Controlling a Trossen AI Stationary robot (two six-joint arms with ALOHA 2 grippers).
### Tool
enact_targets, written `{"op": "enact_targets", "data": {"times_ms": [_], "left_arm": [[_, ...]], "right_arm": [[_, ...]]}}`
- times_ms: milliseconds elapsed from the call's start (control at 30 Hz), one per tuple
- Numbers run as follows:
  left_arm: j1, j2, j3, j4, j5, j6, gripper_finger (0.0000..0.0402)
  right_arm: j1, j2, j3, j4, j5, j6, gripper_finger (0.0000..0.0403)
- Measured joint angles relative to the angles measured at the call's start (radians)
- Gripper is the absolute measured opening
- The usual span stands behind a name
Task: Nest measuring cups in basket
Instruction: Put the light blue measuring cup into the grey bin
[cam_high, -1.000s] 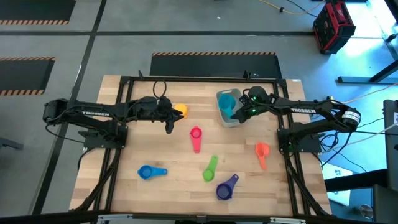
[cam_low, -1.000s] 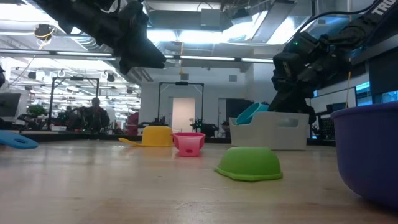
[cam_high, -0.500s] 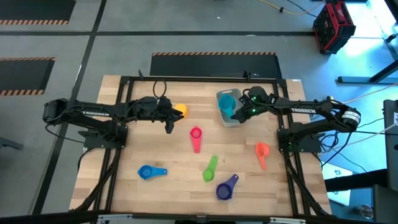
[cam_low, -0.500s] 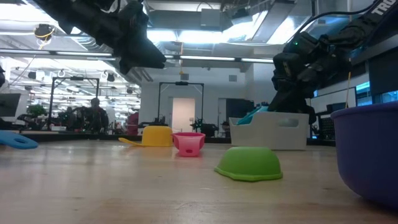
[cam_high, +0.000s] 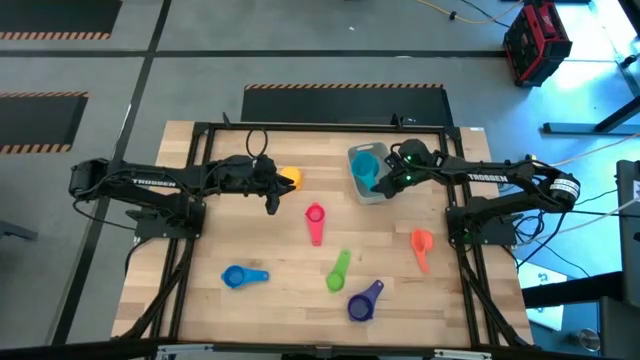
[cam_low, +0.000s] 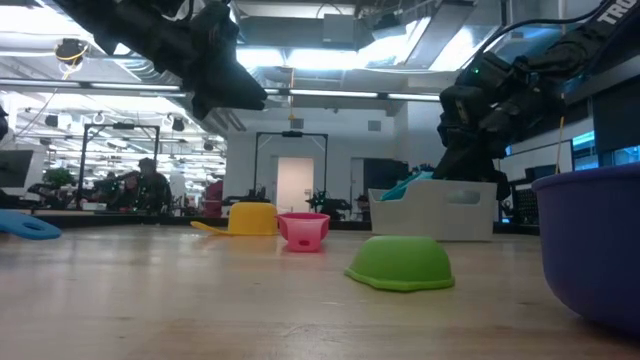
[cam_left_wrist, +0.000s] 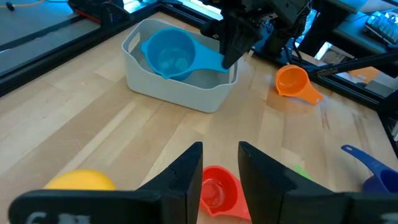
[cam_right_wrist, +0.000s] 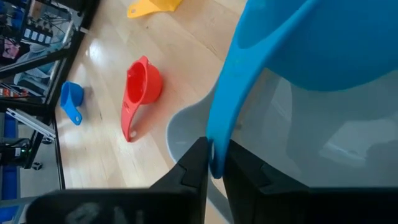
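The clear-grey basket (cam_high: 366, 176) stands on the table's far right part, with the teal cup (cam_left_wrist: 168, 53) in it, bowl opening upward. My right gripper (cam_right_wrist: 216, 163) is at the basket's right side, just opening to let go of that cup. My left gripper (cam_left_wrist: 221, 163) hovers open above the table between the yellow cup (cam_high: 290, 177) and the red cup (cam_high: 315, 221). The blue cup (cam_high: 243, 276), green cup (cam_high: 338, 270), purple cup (cam_high: 365, 300) and orange cup (cam_high: 421, 246) lie on the wood. The green cup (cam_low: 400, 263) lies rim down. My right gripper has the free end of the teal cup's flat handle (cam_right_wrist: 217, 146) loose between its two fingers. The fingers come slanting down from the table's right side. The handle crosses the basket's rim (cam_left_wrist: 229, 70) and the bowl (cam_right_wrist: 323, 43) sits tilted inside the basket; whether it touches the floor is hidden.
A black frame (cam_high: 320, 128) runs along the table's edges. The near half of the table holds the blue, green, purple and orange cups, spread apart. A person (cam_low: 148, 185) shows far off in the room behind.
The right gripper has opened slightly and the teal cup has sunk a little, so in the low view less of it stands above the basket's rim than a second ago. The left arm has kept still.
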Motion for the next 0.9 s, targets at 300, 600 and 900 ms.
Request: {"op": "enact_targets", "data": {"times_ms": [300, 600, 900], "left_arm": [[0.000, 0.000, 0.000, 0.000, 0.000, 0.000, 0.0095], [0.000, 0.000, 0.000, 0.000, 0.000, 0.000, 0.0095], [0.000, 0.000, 0.000, 0.000, 0.000, 0.000, 0.0095]], "right_arm": [[0.000, 0.000, 0.000, -0.019, 0.015, 0.000, 0.0048], [0.000, 0.000, 0.000, -0.019, 0.021, 0.004, 0.0049], [0.000, 0.000, 0.000, -0.020, -0.052, 0.048, 0.0049]]}}
